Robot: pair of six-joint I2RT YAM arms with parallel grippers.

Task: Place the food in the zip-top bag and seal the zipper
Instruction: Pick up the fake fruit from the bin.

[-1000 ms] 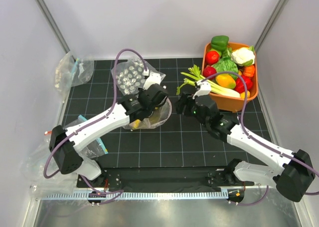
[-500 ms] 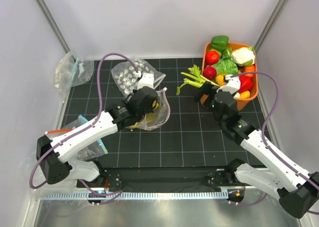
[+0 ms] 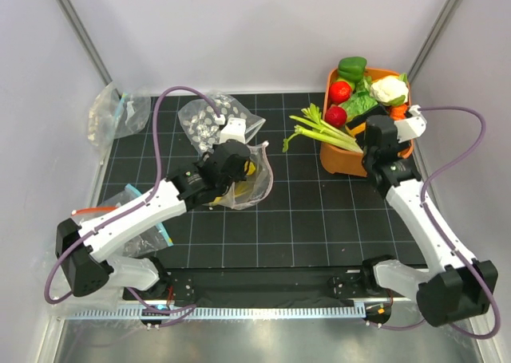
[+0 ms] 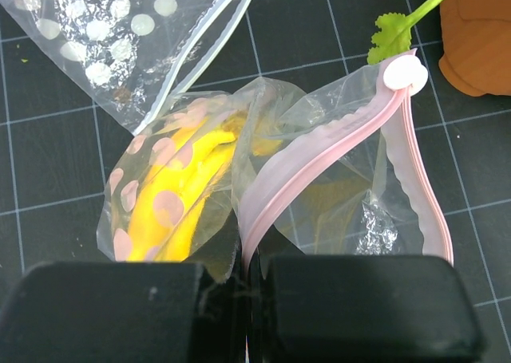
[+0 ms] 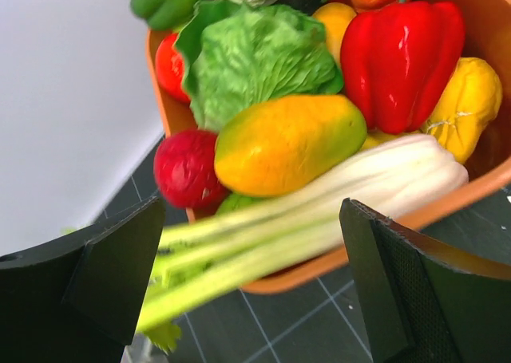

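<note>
The zip-top bag [image 3: 249, 183] lies mid-table, clear with pale dots [image 4: 164, 191]. Its pink zipper [image 4: 319, 159] gapes open in a loop. A yellow banana bunch [image 4: 192, 171] sits inside it. My left gripper [image 3: 231, 159] [image 4: 243, 271] is shut on the bag's pink mouth edge. My right gripper [image 3: 377, 136] [image 5: 255, 275] hovers open over the near part of the orange basket [image 3: 342, 160]. Ahead of it lie the red round fruit [image 5: 188, 167] [image 3: 336, 116] and the lettuce [image 5: 255, 60] [image 3: 359, 105].
Celery stalks [image 3: 319, 128] [image 5: 263, 235] hang over the basket rim [image 5: 447, 195], right between my right fingers in that view. Cauliflower [image 3: 389, 88], peppers [image 5: 403, 48] and a mango [image 5: 287, 144] fill the basket. A second dotted bag [image 3: 211, 120] and plain bags [image 3: 116, 112] lie at the left.
My right arm has swung away from the bag to the basket and its jaws have opened wide. The left gripper has kept its hold on the bag's edge.
</note>
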